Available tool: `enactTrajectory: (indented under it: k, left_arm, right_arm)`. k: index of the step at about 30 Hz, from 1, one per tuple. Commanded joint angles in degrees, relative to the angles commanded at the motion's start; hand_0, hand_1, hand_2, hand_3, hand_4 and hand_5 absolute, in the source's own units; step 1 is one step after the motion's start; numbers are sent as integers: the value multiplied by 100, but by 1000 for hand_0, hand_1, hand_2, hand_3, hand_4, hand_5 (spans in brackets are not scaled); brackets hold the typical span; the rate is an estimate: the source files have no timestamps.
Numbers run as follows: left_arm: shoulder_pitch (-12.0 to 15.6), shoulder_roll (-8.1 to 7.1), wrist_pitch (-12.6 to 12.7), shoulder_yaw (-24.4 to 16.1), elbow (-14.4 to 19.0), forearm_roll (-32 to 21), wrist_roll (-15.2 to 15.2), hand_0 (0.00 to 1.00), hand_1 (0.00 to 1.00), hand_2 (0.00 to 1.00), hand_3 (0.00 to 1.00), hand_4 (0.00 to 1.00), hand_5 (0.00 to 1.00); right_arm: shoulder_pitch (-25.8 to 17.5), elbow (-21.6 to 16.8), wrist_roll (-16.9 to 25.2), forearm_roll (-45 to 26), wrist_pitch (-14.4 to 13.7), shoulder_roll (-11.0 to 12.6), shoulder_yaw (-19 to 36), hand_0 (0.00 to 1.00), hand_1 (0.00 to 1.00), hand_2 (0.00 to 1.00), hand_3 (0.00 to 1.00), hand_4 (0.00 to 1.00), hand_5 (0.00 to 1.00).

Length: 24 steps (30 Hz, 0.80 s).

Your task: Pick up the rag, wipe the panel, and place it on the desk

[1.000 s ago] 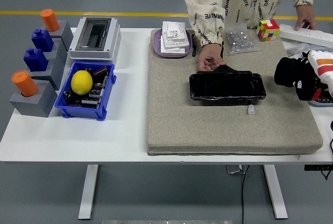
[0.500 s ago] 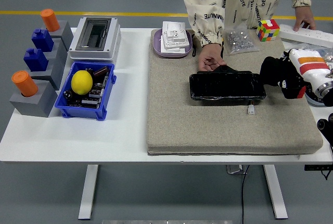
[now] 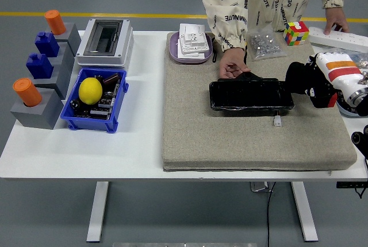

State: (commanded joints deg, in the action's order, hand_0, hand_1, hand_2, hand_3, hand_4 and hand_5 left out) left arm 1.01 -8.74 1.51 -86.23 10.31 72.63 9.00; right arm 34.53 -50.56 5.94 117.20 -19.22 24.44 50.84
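Right hand (image 3: 307, 84) sits at the panel's (image 3: 251, 95) right end, dark fingers bunched, rag grip unclear. A person's hand (image 3: 232, 66) steadies the far edge. Wiping barely begun.

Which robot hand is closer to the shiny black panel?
The right. The right hand, black and curled, hangs just past the black panel's right end. No left hand shows in the head view at all.

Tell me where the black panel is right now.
Head view: the black panel lies on the grey mat, right of centre, a person's hand at its far edge.
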Motion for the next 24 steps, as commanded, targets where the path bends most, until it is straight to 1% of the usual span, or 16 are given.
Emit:
enactTrajectory:
  k: [7,19,24]
  left_arm:
    - [14,2,0,-7,0,7,6,642,691,733,566,593,467]
    - [25,-1,4,-44,0,39,12,642,691,733,565,593,467]
    - [27,-3,2,-39,0,38,17,642,691,731,565,594,468]
  right_arm:
    - [-2,-139,-16,-19,2,18,-44,284,425,489,472,998,83]
    - [-135,-245,-29,-76,5,-145,-257,287,424,487,471,998,73]
    - [-109,-265,-39,-93,2,-267,-407,288,424,487,471,998,71]
